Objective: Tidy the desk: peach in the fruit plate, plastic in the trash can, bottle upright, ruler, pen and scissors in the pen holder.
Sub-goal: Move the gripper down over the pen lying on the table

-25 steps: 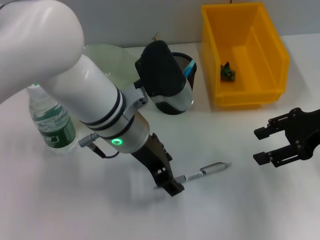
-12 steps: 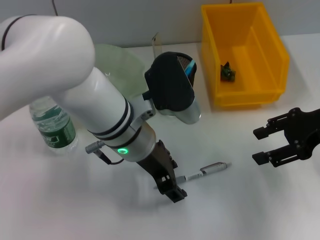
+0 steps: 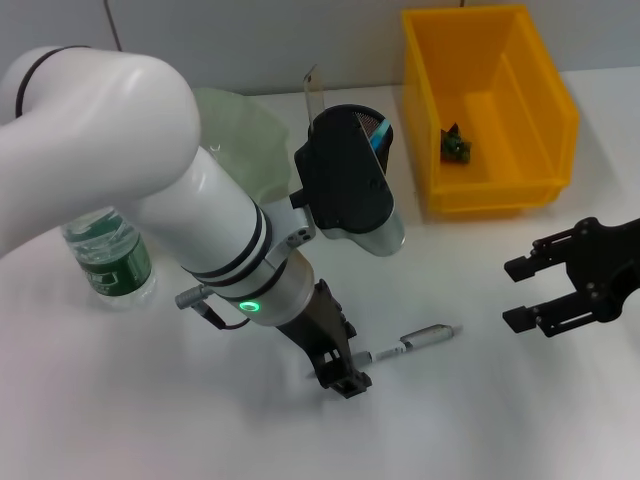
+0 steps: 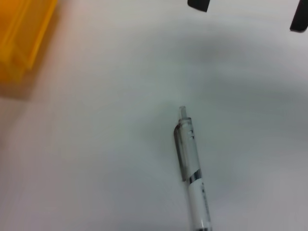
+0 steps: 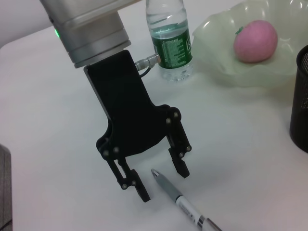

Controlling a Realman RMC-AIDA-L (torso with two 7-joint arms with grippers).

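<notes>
A silver and white pen (image 3: 415, 342) lies on the white desk. My left gripper (image 3: 341, 378) is open, low over the pen's tip end. The right wrist view shows its two black fingers (image 5: 182, 168) straddling the tip of the pen (image 5: 178, 199). In the left wrist view the pen (image 4: 191, 166) lies just ahead. My right gripper (image 3: 513, 293) hovers open at the right. The black mesh pen holder (image 3: 372, 124) holds a clear ruler (image 3: 312, 90) and a blue handle. The bottle (image 3: 108, 252) stands upright. The peach (image 5: 255, 41) lies in the green fruit plate (image 5: 216, 53).
The yellow trash can (image 3: 490, 110) stands at the back right with a green scrap of plastic (image 3: 457, 147) inside. My left arm's white body hides much of the fruit plate (image 3: 240, 125) and part of the pen holder in the head view.
My left arm has swung a little to the right and its gripper has settled slightly lower at the pen's end. The ruler is now uncovered. The pen and the right gripper have stayed put.
</notes>
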